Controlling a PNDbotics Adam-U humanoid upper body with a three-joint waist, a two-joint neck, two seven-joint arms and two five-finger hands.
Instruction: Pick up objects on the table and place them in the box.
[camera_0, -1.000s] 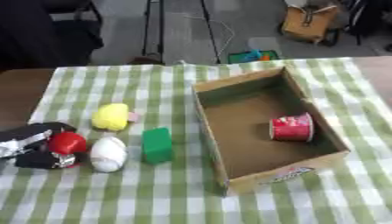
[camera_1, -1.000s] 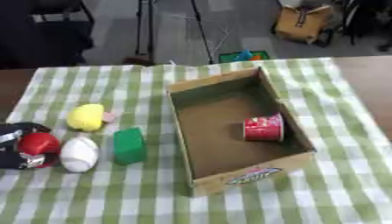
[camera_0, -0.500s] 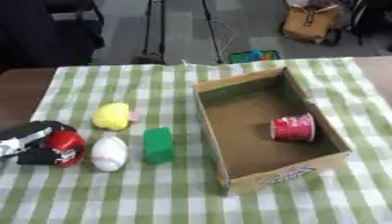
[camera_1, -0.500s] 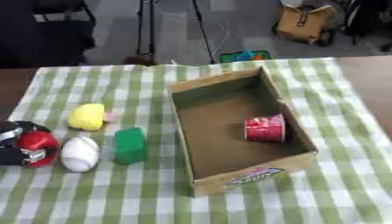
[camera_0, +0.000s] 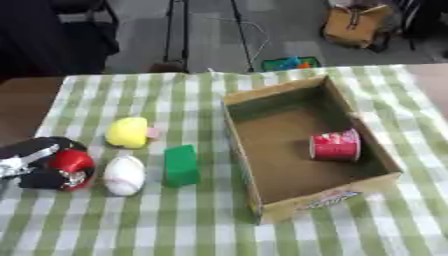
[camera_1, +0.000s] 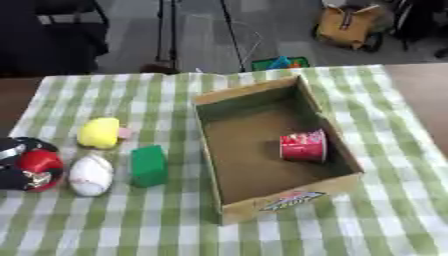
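Left hand (camera_0: 39, 162) low at the table's left edge, fingers curled round a red object (camera_0: 72, 161), beside the white ball (camera_0: 123, 174)

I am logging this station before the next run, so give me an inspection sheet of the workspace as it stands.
Surface: table under a green-and-white checked cloth, lying flat.
Job's things: open cardboard box holds a red cup on its side. Outside, left of the box: yellow object, green block, white baseball, red object.
Clutter: nothing seen.
Hands: left hand at the left edge, fingers curled round the red object; right hand not in view.
Cables: thin cable on the floor behind the table.
Surroundings: stand legs, brown bag, small green-blue item on the floor.
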